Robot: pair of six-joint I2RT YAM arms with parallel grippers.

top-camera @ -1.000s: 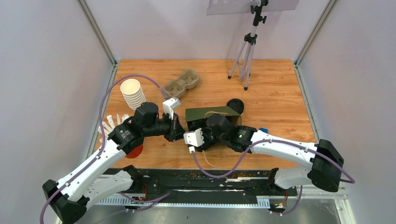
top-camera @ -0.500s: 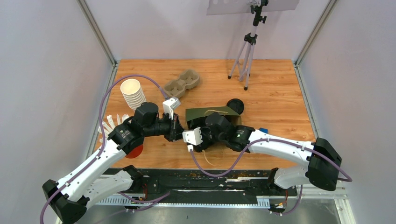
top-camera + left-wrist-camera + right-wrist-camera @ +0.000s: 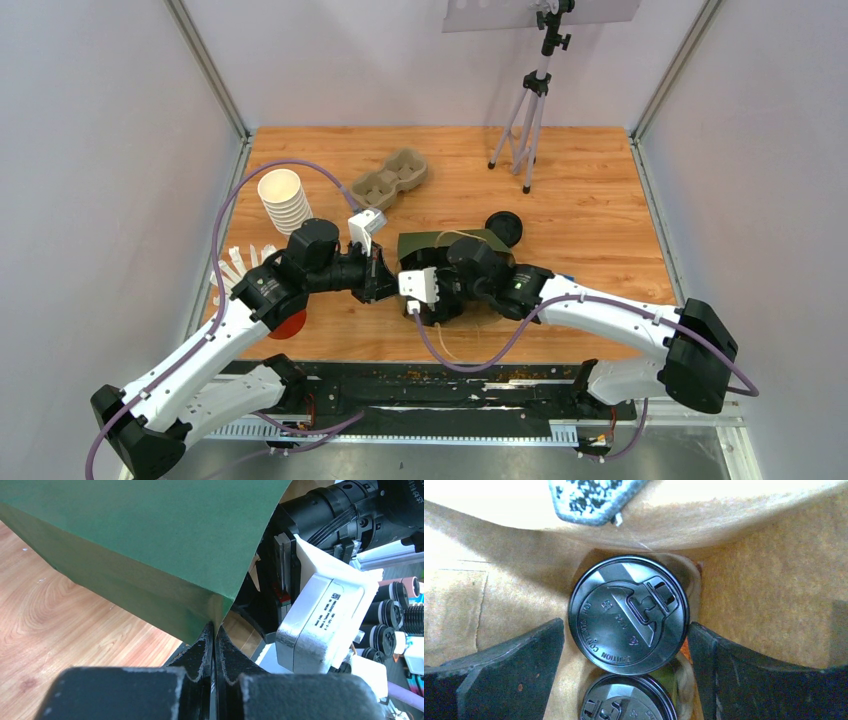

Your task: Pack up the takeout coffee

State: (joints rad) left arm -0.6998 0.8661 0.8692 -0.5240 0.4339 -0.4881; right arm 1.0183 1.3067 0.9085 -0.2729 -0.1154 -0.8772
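Note:
In the right wrist view, two takeout coffee cups stand inside a brown-lined paper bag (image 3: 749, 580). Only their round black lids show, one in the middle (image 3: 628, 614) and one at the bottom edge (image 3: 626, 702). My right gripper (image 3: 625, 627) is open inside the bag, with a finger on each side of the middle lid and a gap to it on both sides. From above, the dark green bag (image 3: 450, 243) stands upright. My left gripper (image 3: 214, 628) is shut on the bag's (image 3: 150, 540) mouth edge.
A stack of lidless white cups (image 3: 284, 200) and a cardboard cup carrier (image 3: 390, 180) sit at the back left. A loose black lid (image 3: 505, 228) lies behind the bag. A tripod (image 3: 530, 110) stands at the back. A red cup (image 3: 288, 325) and white sticks (image 3: 235, 265) lie by the left arm.
The right wrist has moved a little up and toward the back at the bag's mouth, and the bag has shifted slightly. The left arm has stayed put, still pinching the bag's edge.

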